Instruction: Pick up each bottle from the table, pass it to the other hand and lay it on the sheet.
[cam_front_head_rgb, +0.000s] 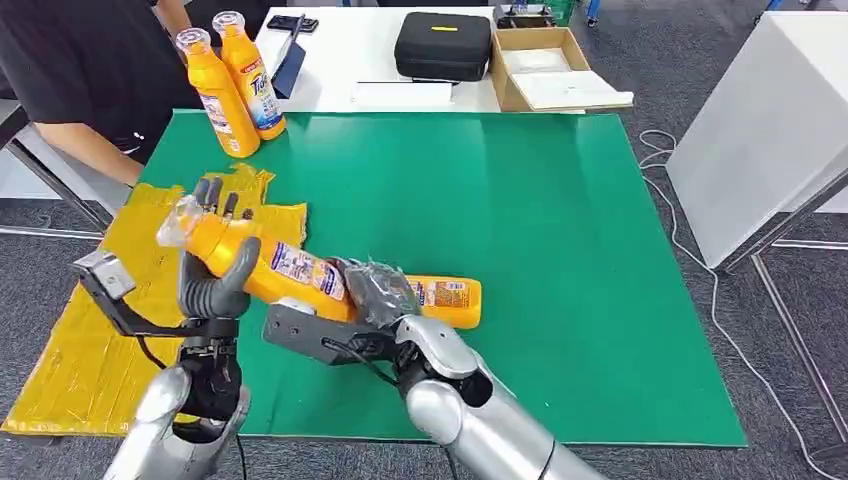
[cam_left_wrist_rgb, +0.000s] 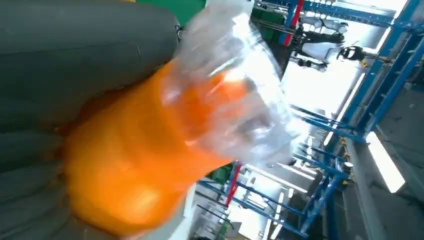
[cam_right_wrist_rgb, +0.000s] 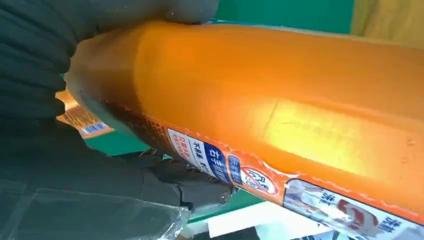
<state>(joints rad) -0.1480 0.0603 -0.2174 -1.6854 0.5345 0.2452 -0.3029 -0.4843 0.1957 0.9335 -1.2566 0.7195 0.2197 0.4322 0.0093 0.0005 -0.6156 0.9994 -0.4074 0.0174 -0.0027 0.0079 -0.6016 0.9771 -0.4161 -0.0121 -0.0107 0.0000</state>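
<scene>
Both hands (cam_front_head_rgb: 215, 285) (cam_front_head_rgb: 375, 295) on bottle (cam_front_head_rgb: 300, 272); 2 bottles (cam_front_head_rgb: 232, 80) standing nearby.

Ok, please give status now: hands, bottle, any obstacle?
Both hands on the orange bottle: left hand near the cap, right hand at the base. Bottle over yellow sheet edge. Nothing blocking.

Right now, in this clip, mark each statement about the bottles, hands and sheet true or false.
1. Both robot hands are on one orange bottle. True: the left robot hand grips near the cap, the right robot hand grips nearer the base.
2. Two more bottles stand upright at the green mat's far corner. True.
3. The held bottle lies flat on the yellow sheet. False: it is held above the table.
4. The black case sits on the green mat. False: it sits on the white table.
</scene>
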